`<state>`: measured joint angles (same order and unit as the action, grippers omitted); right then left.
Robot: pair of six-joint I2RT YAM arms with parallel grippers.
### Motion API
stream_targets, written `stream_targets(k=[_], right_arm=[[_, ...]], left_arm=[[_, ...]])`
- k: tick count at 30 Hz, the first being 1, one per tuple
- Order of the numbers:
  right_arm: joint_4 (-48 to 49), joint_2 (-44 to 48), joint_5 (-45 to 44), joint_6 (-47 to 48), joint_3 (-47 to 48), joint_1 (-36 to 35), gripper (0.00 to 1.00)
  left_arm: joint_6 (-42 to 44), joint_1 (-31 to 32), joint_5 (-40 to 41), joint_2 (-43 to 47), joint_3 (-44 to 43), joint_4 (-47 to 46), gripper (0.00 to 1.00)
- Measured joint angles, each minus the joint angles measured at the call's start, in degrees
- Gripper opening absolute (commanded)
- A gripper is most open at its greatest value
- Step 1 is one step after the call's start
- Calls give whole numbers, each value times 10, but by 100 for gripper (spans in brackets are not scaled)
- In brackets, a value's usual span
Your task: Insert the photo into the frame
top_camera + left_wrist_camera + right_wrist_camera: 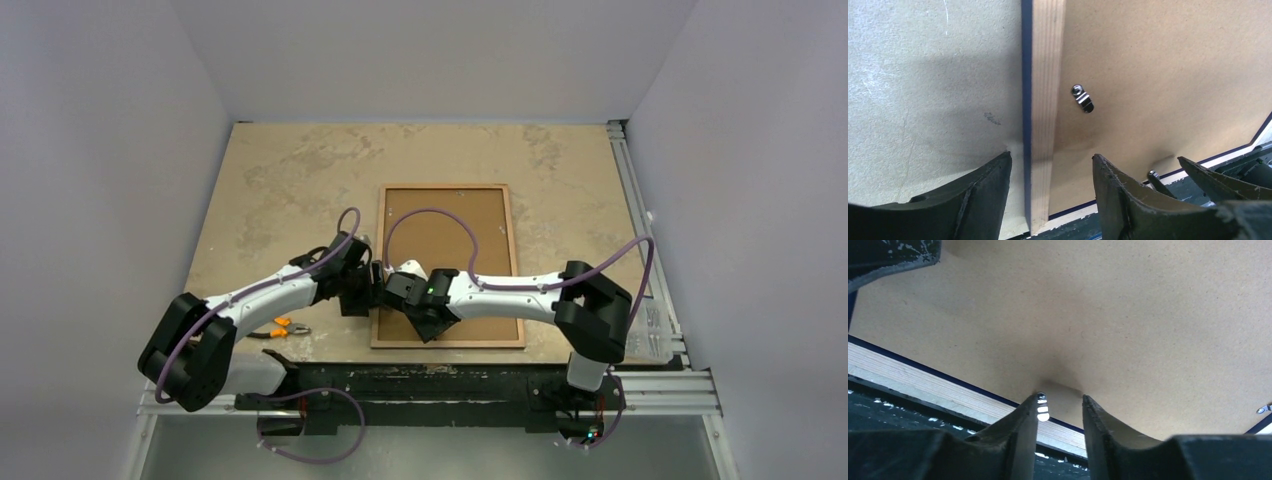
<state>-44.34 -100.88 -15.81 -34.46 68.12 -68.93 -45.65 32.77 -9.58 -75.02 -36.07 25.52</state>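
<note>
Tan blotched tabletop [290,170], the frame [1043,60] lying face down at its middle, both my grippers at its near left corner.
My left gripper [1052,156] is spread astride the frame's left rail, one finger over the table, the other over the brown backing board [1158,65]; my right gripper [1060,396] hangs narrowly parted over the board just inside the near rail, a metal turn clip [1042,409] at one fingertip, not pinched. Another clip [1082,98] sits further along the left rail. Orange-handled pliers [285,328] lie left of the frame. Whether the photo lies under the board I cannot tell.
</note>
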Motion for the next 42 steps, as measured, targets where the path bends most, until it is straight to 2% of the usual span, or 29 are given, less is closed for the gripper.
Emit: stream_targets(k=[5, 10, 12, 15, 18, 23, 27, 31, 35, 42], right_arm=[[-16, 0, -29, 5, 0, -5, 31], [-24, 4, -53, 16, -7, -5, 31], [-23, 11, -56, 23, -14, -5, 31], [-18, 16, -55, 30, -22, -6, 30], [-16, 16, -53, 32, -23, -6, 30], [-8, 19, -48, 32, -28, -6, 30], [-7, 19, -43, 32, -28, -5, 30], [-8, 19, -42, 32, -28, -5, 30], [-10, 19, -44, 36, -28, -5, 30], [-6, 30, -49, 41, -42, -7, 28]], left_arm=[[0, 0, 0, 0, -2, 0, 64], [0, 0, -1, -5, -5, 2, 63], [0, 0, -1, -7, -7, 3, 60], [2, 0, 0, -12, -9, 8, 46], [4, -1, 0, -21, -12, 6, 38], [7, 1, -20, -45, -18, -17, 36], [8, 7, -20, -58, -26, -20, 22], [9, 16, -11, -67, -35, -18, 13], [8, 21, -1, -67, -38, -12, 9], [9, 23, 5, -77, -51, 3, 9]])
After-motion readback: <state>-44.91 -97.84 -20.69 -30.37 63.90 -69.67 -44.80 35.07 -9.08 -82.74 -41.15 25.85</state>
